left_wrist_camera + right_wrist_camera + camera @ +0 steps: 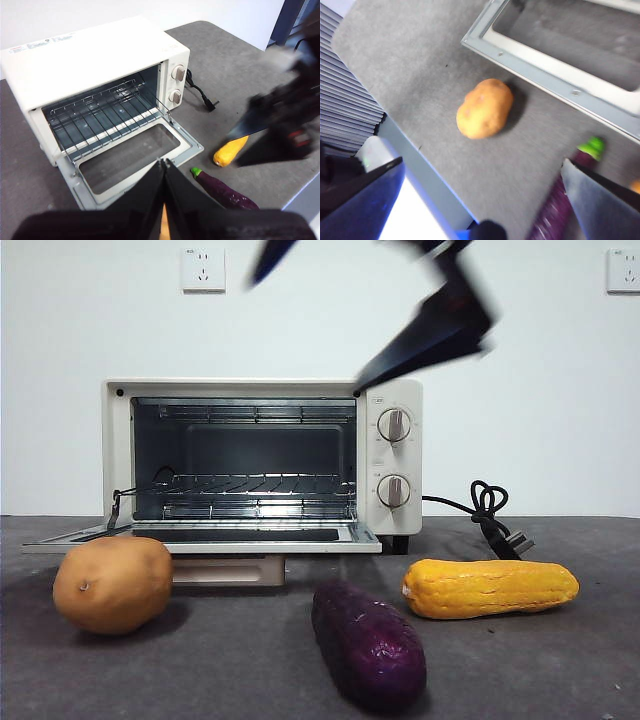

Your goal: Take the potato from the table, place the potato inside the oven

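The tan-orange potato [112,583] lies on the dark grey table [230,660], in front of the left end of the oven's lowered door. The cream-white oven [262,455] stands open, its wire rack bare. My right gripper [482,164] hangs open high above the table, jaws spread wide, with the potato [485,107] below and ahead of it. In the front view the right arm [440,325] is a dark blur above the oven's top right corner. My left gripper [164,172] is shut, held high in front of the oven [95,65]; only an orange sliver shows below its jaws.
A long purple eggplant lies at front centre and a bumpy yellow vegetable [490,587] to its right. The oven's black cord [490,515] trails on the table beside the knobs. The lowered door [555,75] juts out close to the potato.
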You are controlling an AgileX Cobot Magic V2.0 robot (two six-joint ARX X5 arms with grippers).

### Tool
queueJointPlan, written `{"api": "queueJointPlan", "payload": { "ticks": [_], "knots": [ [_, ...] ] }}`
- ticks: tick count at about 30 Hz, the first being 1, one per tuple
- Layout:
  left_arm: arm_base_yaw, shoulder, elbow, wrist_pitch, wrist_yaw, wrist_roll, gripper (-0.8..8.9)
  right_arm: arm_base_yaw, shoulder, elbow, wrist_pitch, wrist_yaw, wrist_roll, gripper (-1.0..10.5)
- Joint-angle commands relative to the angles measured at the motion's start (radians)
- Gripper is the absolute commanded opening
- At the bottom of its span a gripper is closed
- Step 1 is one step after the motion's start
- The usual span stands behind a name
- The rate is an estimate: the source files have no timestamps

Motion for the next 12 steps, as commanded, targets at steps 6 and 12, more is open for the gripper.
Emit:
{"api": "queueJointPlan", "payload": {
  "ticks": [6,12],
  "knots": [
    [0.002,-0.035,-0.009,-0.065,-0.011,-0.007,-0.08,0.138,0.237,0.000,0.268,0.113,0.167,6.6],
    [0.002,-0.035,-0.009,-0.072,-0.008,-0.006,-0.08,0.182,0.362,0.002,0.369,0.189,0.229,6.6]
  ]
}}
